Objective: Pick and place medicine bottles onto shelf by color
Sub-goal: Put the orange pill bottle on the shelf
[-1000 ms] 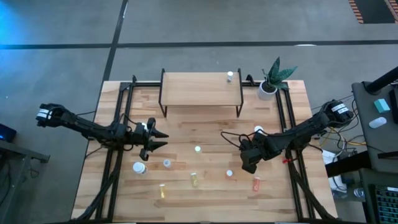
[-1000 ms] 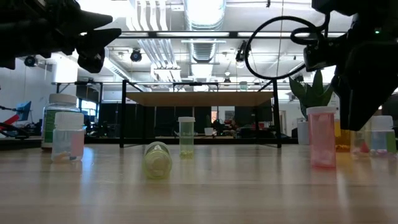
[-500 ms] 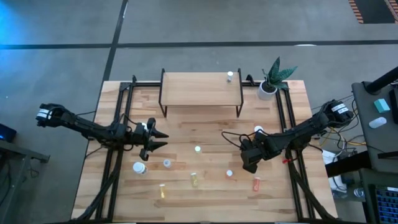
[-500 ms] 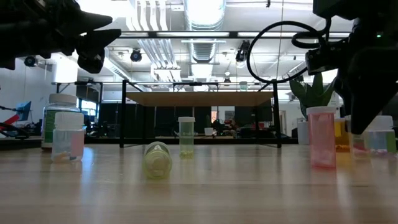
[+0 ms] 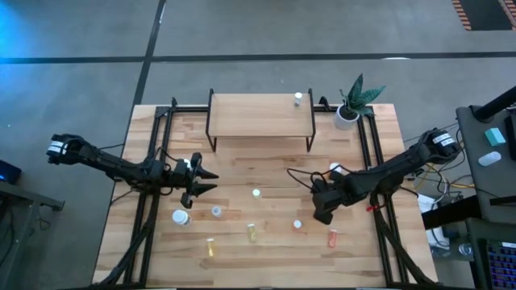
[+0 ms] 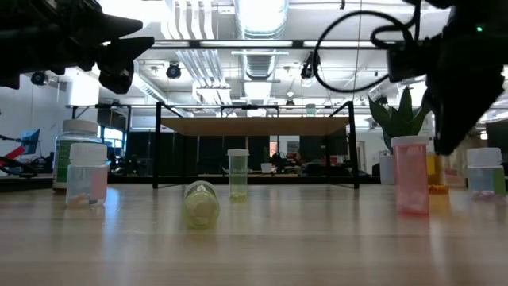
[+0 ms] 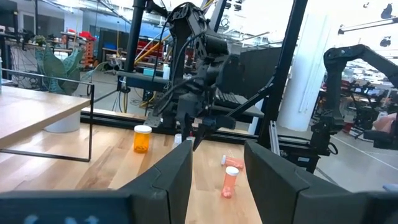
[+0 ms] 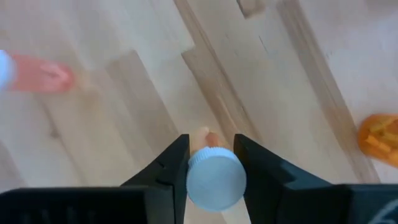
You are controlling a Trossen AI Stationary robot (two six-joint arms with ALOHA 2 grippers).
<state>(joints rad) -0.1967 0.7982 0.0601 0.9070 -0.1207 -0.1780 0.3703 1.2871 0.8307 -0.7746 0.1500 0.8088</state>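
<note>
Right gripper (image 8: 210,163): fingers closed on a white-capped clear bottle (image 8: 214,179), right-front of the shelf (image 5: 260,114).
Left gripper (image 5: 211,180): partly open, empty, left-front of shelf.
Other bottles (image 5: 256,193): scattered on tabletop (image 5: 266,165) before shelf.

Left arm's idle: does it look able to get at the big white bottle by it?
Probably yes. The left gripper hovers, jaws apart and empty, close to the large white bottle. The way between looks free, and the small clear bottle stands apart beside it.
</note>
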